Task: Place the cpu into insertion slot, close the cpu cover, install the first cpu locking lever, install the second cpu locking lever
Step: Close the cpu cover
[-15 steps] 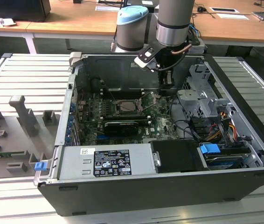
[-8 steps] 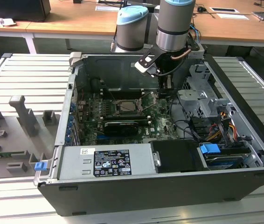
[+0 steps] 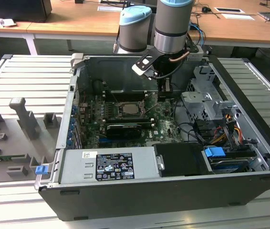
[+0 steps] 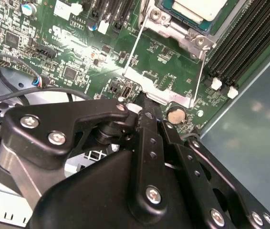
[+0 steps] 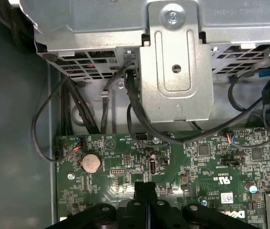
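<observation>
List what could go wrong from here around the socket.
1. The pincer tip sits at the far edge of the open cover; a slip might let the cover drop hard onto the seated cpu.
2. The coin cell lies right beside the tip, so a sideways scrape could knock it.

The cpu [image 3: 129, 109] is already sitting flat in the insertion slot [image 4: 175, 29], pale silver top up, around the middle of the motherboard. The slot's a dark square socket with a metal rim. The cpu cover [image 4: 160, 93] isn't down: the thin silver frame is swung open off the socket's edge, toward the exterior view's right, with green board showing through its big window.
</observation>
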You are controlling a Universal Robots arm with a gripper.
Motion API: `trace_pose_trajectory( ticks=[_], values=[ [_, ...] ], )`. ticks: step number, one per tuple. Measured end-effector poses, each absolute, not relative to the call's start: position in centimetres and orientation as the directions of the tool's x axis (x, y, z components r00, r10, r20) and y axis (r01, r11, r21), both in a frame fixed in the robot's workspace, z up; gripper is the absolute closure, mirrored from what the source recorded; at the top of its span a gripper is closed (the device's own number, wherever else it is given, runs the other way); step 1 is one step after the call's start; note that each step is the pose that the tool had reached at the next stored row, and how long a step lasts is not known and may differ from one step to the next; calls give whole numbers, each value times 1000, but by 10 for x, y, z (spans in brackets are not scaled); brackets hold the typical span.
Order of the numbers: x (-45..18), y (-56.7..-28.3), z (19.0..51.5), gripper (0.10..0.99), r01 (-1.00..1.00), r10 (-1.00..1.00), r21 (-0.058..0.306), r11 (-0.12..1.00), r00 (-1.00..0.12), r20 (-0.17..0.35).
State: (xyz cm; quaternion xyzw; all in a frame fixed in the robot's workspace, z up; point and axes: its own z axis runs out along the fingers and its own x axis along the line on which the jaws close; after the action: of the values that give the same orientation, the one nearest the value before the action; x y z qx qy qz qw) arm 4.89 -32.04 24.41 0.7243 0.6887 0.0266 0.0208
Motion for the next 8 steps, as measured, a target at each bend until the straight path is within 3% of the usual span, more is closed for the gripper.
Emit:
trace_pose_trajectory(
  ticks=[8],
  values=[
    [43,-320,244,980,996,999,67,-51,50,10]
  ],
)
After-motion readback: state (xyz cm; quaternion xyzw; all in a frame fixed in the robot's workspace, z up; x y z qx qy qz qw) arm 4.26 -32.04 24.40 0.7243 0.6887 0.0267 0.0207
